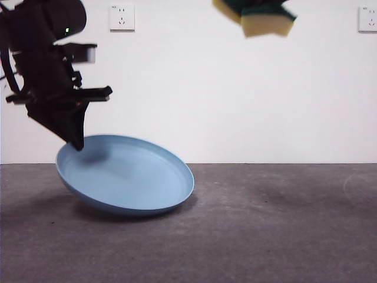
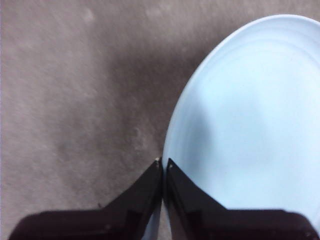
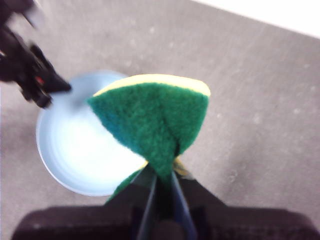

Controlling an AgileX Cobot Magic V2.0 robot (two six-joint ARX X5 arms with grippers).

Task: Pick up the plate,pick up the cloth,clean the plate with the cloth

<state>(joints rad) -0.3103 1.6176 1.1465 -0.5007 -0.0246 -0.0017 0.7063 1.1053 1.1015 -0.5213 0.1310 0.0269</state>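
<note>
The left gripper pinches the rim of the light-blue plate, tilting it with its far edge on the grey table. The plate looks stiff, light and slippery, best held at the rim. High above, the right gripper squeezes the soft, folded cloth.

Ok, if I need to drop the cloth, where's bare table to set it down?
The grey table lies bare beside the plate, on the side away from the left pincer, and in front of the plate too. That pincer's side is crowded: it is shut on the rim, tilting the plate. The right pincer holds the cloth high above.
</note>
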